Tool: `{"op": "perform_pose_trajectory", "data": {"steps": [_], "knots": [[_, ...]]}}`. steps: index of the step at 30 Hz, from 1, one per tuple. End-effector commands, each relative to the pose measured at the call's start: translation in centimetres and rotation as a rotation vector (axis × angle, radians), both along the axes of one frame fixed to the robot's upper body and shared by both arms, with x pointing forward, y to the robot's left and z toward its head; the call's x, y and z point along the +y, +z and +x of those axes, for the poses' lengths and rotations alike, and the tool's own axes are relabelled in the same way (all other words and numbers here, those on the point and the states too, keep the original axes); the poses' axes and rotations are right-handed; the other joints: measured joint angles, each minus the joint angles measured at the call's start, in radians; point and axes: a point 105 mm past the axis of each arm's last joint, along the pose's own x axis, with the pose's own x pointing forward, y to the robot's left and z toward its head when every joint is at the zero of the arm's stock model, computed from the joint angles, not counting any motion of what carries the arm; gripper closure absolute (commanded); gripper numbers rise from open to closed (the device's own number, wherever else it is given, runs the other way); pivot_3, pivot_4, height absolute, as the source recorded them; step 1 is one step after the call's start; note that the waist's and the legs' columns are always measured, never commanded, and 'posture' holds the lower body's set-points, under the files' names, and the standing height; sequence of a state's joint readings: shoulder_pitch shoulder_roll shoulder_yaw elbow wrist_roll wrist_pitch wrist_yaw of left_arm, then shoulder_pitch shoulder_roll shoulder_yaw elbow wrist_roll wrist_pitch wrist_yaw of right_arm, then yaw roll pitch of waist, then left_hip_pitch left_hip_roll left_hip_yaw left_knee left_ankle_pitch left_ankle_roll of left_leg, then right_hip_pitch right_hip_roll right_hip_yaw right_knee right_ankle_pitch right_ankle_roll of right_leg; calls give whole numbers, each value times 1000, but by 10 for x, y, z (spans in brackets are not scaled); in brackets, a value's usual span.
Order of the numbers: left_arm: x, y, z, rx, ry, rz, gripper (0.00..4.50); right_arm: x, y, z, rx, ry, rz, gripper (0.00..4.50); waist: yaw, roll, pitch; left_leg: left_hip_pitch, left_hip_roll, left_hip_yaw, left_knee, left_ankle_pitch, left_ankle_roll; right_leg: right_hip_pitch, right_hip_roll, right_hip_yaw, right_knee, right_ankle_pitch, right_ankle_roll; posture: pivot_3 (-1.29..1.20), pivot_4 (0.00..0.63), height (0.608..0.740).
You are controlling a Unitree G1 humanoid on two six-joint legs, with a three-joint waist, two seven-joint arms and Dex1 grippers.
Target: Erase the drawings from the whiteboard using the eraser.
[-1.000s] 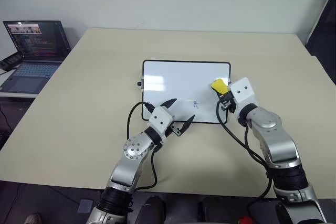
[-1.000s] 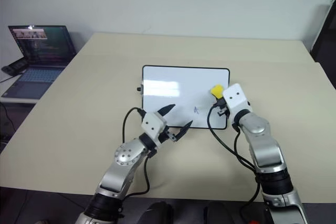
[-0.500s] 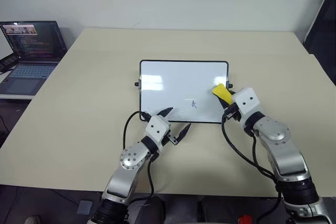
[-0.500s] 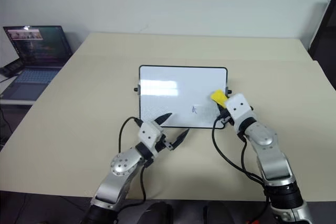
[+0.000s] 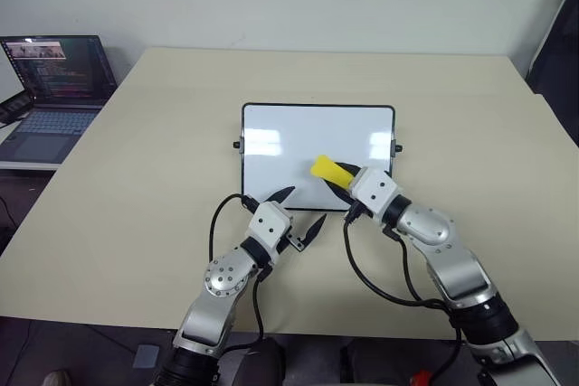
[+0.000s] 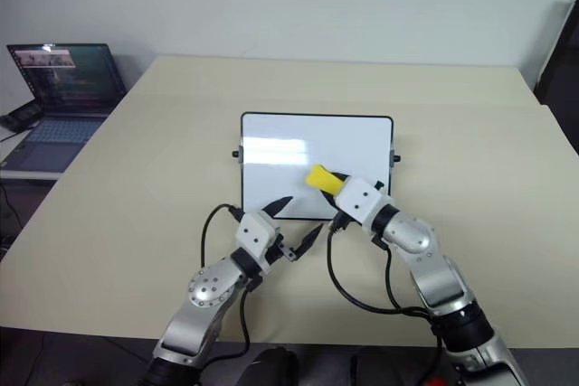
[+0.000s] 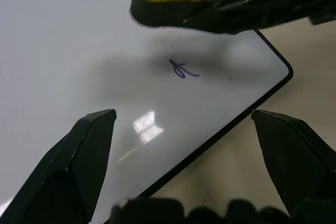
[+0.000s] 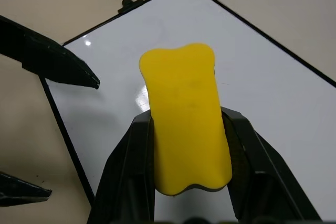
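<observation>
Now I see my right gripper [image 8: 186, 156] clamped on the eraser [image 5: 331, 171] over the whiteboard [image 5: 298, 133], possibly touching it; left gripper [image 5: 299, 211] spread at its near edge beside one drawing [image 7: 183, 70].

Silver arms, black-fingered pincers, black cables
</observation>
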State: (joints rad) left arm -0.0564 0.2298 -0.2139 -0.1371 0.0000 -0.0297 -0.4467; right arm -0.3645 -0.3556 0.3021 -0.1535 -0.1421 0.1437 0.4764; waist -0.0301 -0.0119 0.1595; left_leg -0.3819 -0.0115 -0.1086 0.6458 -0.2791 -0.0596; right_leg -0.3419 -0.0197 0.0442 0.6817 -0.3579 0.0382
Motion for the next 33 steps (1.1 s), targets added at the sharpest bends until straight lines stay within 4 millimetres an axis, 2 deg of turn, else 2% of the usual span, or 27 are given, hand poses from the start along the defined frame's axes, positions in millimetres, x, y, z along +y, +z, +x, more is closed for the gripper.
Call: {"op": "perform_pose_trajectory", "data": {"steps": [1,6,10,16,19,22,27,33], "knots": [[-2,10,-1,-44,-10,-10,0,-4,-6,14,-3,-65,-71,3128,0,0,0,0,0,0,0,1,-1,0,0,0,0,0,0,0,150,740],[-2,12,-5,-44,-10,-11,0,-21,-19,27,49,-164,-116,3128,1,0,0,0,0,0,0,1,-1,0,0,0,0,0,0,0,150,740],[-1,13,-6,-42,-5,-10,0,-31,-27,26,94,-199,-148,3128,4,0,0,1,0,-1,1,0,-1,2,0,0,0,0,0,0,150,740],[-2,15,-4,-42,-4,-14,0,-49,-46,9,181,-213,-227,3128,10,0,0,2,-1,-3,1,-1,1,4,-1,0,0,0,0,0,150,740],[-4,16,-3,-43,-8,-19,0,-70,-59,-2,230,-249,-280,3128,12,0,0,3,-1,-3,1,-1,1,5,-1,0,0,0,0,0,150,740],[-6,17,-2,-42,-11,-22,0,-82,-63,-7,251,-273,-297,3128,14,0,-1,3,-1,-3,2,-1,1,6,-1,0,0,0,0,0,150,740],[-8,17,0,-42,-19,-25,0,-85,-48,-6,214,-293,-243,3128,15,0,0,6,-1,-3,1,-1,1,8,-1,0,0,0,0,0,150,740],[-10,18,0,-43,-29,-26,0,-62,6,3,1,-245,-31,3128,12,-1,0,4,-1,-2,1,-1,1,6,0,0,0,0,0,0,150,740]]}}
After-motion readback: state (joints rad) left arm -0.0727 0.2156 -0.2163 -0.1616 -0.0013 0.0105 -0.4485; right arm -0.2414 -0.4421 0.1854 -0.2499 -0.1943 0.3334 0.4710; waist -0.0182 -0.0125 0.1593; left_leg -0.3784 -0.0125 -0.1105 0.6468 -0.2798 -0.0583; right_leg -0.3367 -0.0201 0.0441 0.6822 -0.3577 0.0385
